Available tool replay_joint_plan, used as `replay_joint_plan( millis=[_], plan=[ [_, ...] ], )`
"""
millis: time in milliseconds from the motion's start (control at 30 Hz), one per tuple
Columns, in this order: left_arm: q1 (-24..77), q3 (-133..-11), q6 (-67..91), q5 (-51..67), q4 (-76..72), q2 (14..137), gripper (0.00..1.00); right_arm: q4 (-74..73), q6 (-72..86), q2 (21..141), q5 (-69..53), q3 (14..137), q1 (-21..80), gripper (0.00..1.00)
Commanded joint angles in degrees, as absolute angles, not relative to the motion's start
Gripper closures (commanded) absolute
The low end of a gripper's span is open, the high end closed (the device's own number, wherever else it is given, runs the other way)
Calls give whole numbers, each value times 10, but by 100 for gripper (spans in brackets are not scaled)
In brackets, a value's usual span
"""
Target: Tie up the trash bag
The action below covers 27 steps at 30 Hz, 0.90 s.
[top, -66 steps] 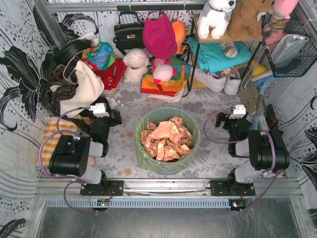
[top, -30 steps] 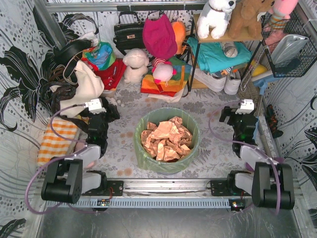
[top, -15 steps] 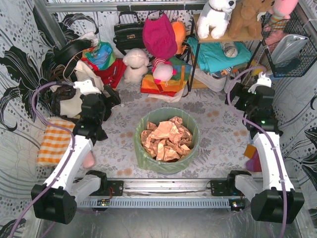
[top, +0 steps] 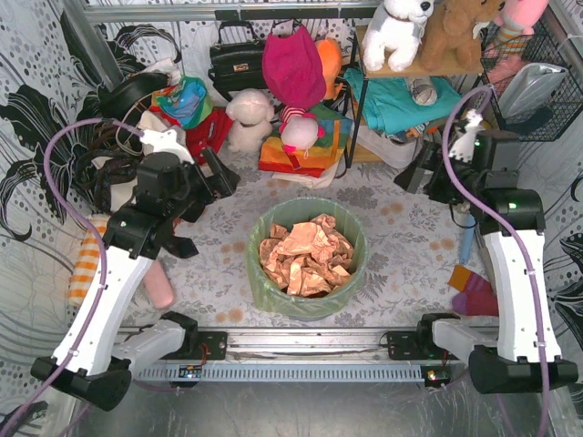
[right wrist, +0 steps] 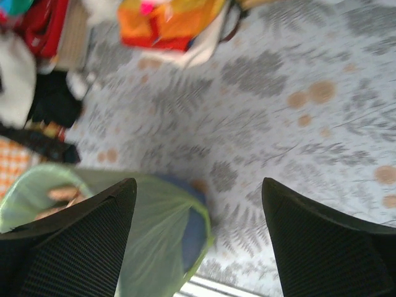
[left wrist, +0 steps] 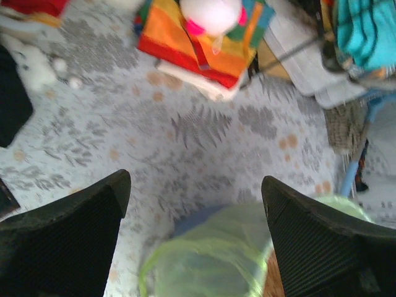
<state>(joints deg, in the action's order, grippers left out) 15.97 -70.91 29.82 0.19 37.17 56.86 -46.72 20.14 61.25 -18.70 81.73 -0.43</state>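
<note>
Left gripper (top: 217, 175): jaws wide, empty. It has lifted off its folded rest and now hangs up-left of the bag, aimed at it.
Right gripper (top: 412, 175): jaws apart, empty. It has risen likewise, up-right of the bag.
Trash bag (top: 266, 284): mid-table, unmoved, lining the bin (left wrist: 197, 218), mouth open over crumpled paper (top: 305, 255).
Meaning: approach only. The rim is not yet gathered.
</note>
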Motion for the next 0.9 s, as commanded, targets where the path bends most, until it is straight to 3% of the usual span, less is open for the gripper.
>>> replay_joint_plan(
  millis=[0,300,500,867],
  plan=[
    [239,-772,330,-36,503,593,6,-570,227,634,-180,873,92,18],
    [415,-860,395,-148,644,653,18,-630,273,671,-118,900,266,26],
    [442,-868,407,-138,680,648,28,-668,287,685,-94,913,324,33],
    [446,-851,378,-56,682,642,40,-713,255,701,-128,910,333,47]
  ],
)
